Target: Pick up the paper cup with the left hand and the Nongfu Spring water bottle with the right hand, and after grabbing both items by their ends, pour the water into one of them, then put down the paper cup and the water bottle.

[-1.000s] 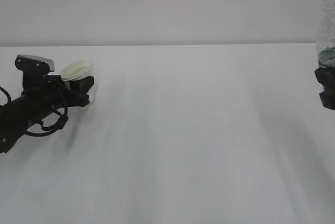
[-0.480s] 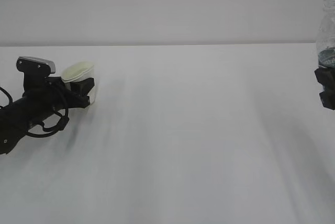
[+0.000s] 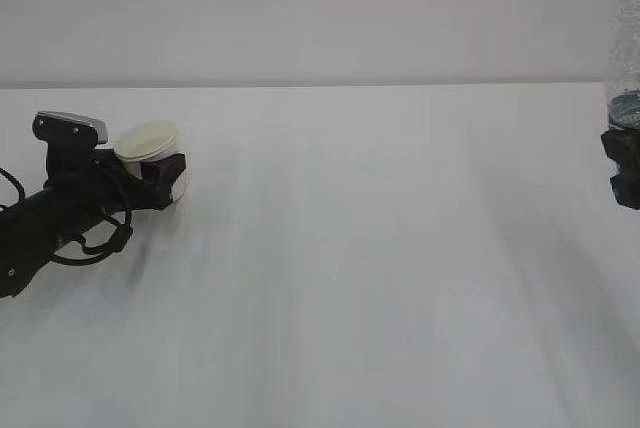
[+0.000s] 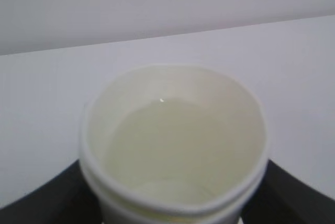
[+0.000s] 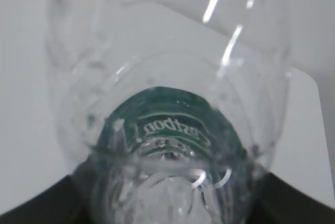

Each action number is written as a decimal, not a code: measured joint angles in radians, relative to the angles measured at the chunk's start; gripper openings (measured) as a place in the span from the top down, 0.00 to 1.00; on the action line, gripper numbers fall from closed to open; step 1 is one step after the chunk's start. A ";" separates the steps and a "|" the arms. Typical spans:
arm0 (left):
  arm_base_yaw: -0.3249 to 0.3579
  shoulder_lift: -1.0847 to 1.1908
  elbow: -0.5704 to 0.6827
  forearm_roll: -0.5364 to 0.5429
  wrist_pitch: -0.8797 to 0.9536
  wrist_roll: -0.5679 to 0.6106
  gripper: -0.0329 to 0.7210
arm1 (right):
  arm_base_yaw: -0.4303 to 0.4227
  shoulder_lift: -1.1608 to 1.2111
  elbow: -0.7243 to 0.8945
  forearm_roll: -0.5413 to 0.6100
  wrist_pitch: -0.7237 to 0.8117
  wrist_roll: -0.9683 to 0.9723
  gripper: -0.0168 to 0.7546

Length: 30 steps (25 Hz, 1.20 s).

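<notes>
Jaws flanking paper cup (image 4: 175,145), water (image 4: 178,150) inside

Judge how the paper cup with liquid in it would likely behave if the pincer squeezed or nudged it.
The paper cup has thin walls, so a hard squeeze would probably dent it. The water inside adds weight low down, likely steadying it against a light nudge, though a sharp push could slop liquid over the rim. It looks upright on the table, so rolling seems unlikely.

We saw a broad bare stretch of worktop (image 3: 380,268) across the middle; only the paper cup (image 3: 150,148) at far left (black arm (image 3: 60,213) beside it) and the bottle (image 3: 628,58) at the right edge stood in the way.
</notes>
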 joint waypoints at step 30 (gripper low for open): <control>0.000 0.002 0.039 0.053 -0.021 0.000 0.12 | 0.000 0.000 0.000 0.000 0.000 0.003 0.46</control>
